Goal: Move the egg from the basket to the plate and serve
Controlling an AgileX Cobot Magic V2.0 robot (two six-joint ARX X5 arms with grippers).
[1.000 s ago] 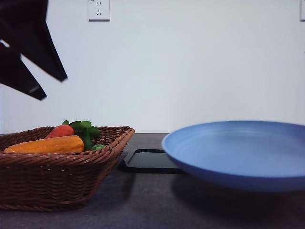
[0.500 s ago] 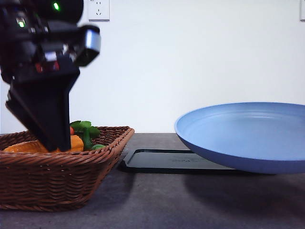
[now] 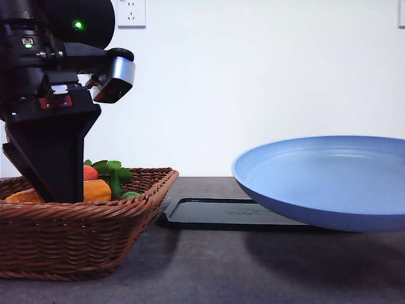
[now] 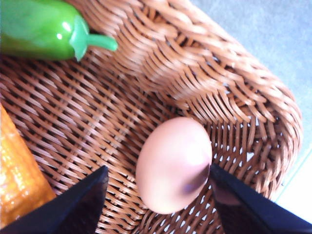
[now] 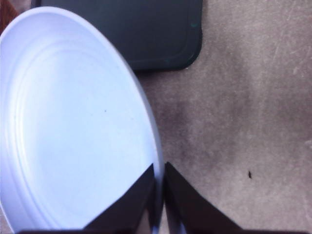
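Egg (image 4: pixel 174 165) lies in basket (image 4: pixel 195 73) between the left end effector's (image 4: pixel 158 204) spread fingers.

A plain white wall (image 3: pixel 253 76) rises behind a dark grey tabletop (image 3: pixel 209 272), evenly lit with soft shadows pooling on the near surface. A white electrical socket (image 3: pixel 131 12) is mounted high on the far wall at left, and the edge of another fitting (image 3: pixel 402 12) shows at far right.

Left hand (image 3: pixel 47 183): blk wedge body, green LEDs, silver cap.
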